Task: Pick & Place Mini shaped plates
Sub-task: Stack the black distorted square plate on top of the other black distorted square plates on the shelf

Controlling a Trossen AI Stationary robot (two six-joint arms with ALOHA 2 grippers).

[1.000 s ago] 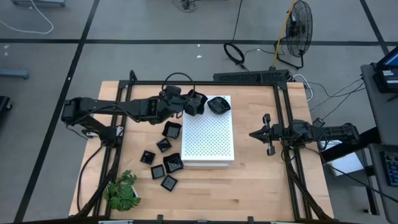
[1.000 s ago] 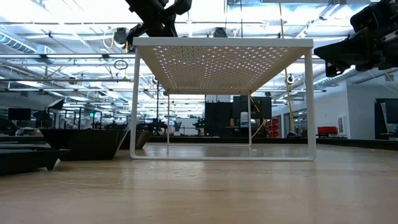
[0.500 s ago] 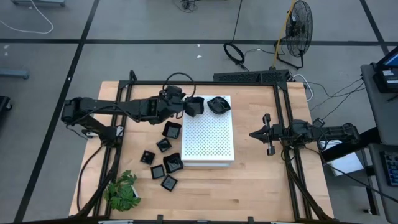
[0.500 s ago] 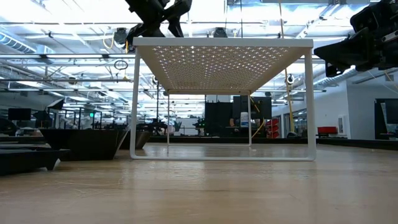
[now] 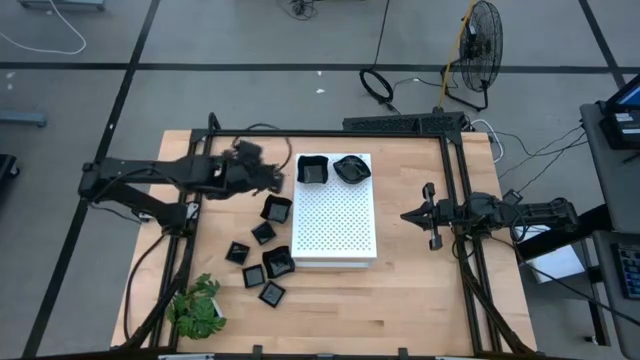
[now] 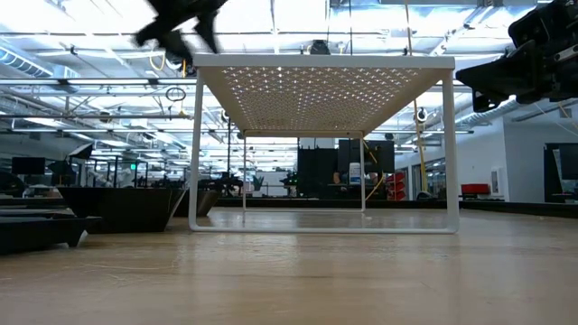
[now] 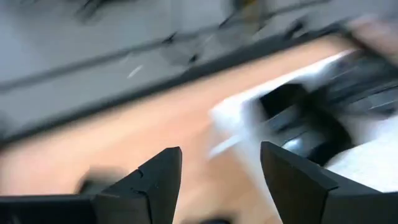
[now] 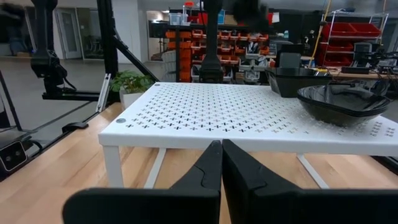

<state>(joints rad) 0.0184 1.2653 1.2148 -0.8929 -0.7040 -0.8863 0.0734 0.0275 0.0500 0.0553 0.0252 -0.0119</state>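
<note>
The open, empty left gripper (image 5: pixel 268 178) is high up behind the loose plates (image 5: pixel 262 247) on the table, nearer than the closed right gripper (image 5: pixel 431 216).

Lighting's bright and even overhead, barely any shadows on the tabletop (image 5: pixel 400 290). Low view is backlit by ceiling lights, so the arms there go dark silhouette. Left wrist view is heavily motion-smeared; right wrist view is sharp.

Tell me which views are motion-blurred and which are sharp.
Left wrist view: background heavily smeared, only the open left gripper crisp. Low view: the left arm is a dark streak, white board sharp. High view and right wrist view: sharp, with the right gripper shut.
</note>
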